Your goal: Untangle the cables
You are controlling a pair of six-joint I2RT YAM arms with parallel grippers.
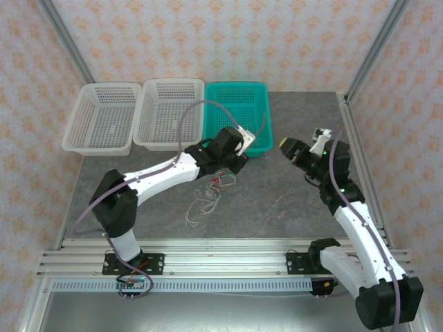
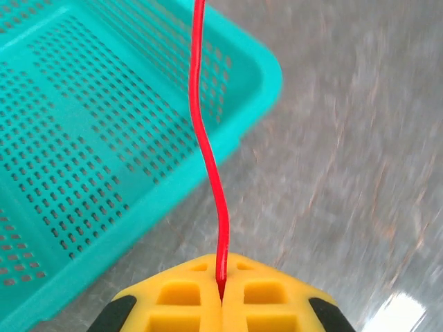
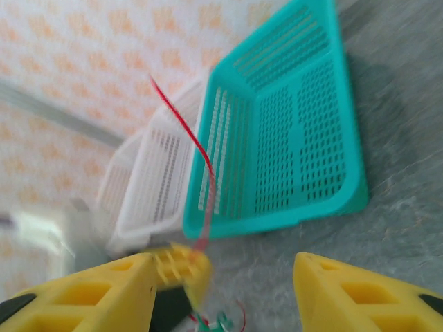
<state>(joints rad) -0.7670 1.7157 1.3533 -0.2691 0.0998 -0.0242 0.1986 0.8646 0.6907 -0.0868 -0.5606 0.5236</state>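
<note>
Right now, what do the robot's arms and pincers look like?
The left arm and right arm are white tubes with chunky black joints, and a purple cable loops along each. The left pincer and right pincer have bright yellow fingers with square grid hollows and black patches behind.

orange-patterned wallpaper [image 1: 228, 34] behind a grey stone-look table [image 1: 277, 200], aluminium frame posts [image 1: 64, 38] at corners
</note>
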